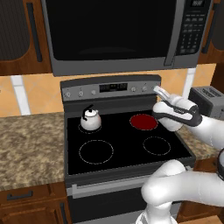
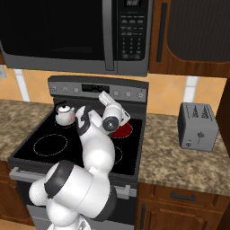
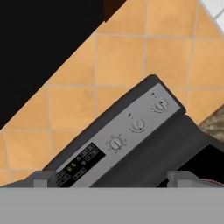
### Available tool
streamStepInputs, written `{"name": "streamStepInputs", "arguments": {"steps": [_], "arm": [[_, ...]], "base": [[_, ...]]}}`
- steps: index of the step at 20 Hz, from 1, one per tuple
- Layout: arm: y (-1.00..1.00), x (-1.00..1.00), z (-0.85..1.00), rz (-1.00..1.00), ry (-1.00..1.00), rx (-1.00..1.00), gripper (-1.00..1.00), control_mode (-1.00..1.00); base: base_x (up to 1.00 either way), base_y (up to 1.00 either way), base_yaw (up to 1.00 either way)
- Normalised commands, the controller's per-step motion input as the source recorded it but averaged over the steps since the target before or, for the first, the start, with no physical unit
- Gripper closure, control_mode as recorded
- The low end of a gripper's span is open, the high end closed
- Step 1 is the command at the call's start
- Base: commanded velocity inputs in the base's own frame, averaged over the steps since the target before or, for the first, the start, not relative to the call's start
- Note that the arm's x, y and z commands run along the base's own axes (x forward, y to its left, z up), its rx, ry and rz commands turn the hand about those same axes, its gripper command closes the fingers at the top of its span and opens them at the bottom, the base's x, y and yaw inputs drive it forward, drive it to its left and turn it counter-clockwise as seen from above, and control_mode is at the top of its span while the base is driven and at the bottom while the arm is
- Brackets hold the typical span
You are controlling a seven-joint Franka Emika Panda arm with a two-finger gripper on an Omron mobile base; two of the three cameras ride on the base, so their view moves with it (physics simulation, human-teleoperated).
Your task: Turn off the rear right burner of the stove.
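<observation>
A: Claw [image 3: 112,178] state? Burner?
B: Spread wide, holding nothing. Rear right burner [image 1: 143,121] glowing red, back right of stove [image 1: 127,168].
A: Knobs [image 3: 138,125]?
B: Ahead and above fingertips, well apart, on back panel.

Arm hides part of rear right burner [image 2: 125,130]; knob markings on stove [image 3: 131,127] panel too small to read.
</observation>
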Motion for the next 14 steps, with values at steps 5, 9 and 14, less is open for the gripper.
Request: {"name": "streamStepInputs", "arguments": {"steps": [5,9,14], "arm": [[-0.06,0.46,-0.12,0.0,0.0,0.0,-1.0,-1.0],[-0.22,0.56,-0.02,0.0,0.0,0.0,-1.0,-1.0],[-0.32,0.41,0.0,0.0,0.0,0.0,-1.0,-1.0]], "base": [[0.0,0.0,0.0],[0.0,0.0,0.0],[0.0,0.0,0.0]]}}
